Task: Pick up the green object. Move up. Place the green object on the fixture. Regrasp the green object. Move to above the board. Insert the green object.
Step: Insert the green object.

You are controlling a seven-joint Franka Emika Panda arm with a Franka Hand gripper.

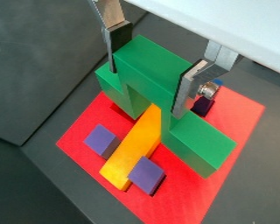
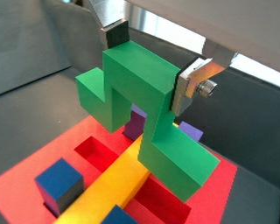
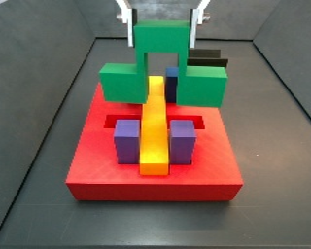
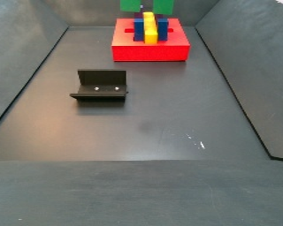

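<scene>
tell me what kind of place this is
Probably a robot test cell for insertion tasks, not a home or shop. A dark walled enclosure floor holds only a red board of coloured blocks and a bracket fixture, while the gripper holds a green object above the board.

Gripper [image 3: 163, 17] top cut off by frame; green object [image 3: 165, 70] hides blue blocks [image 3: 173, 83].

No readable text, labels, brands, numbers or signs on anything in view.
</scene>
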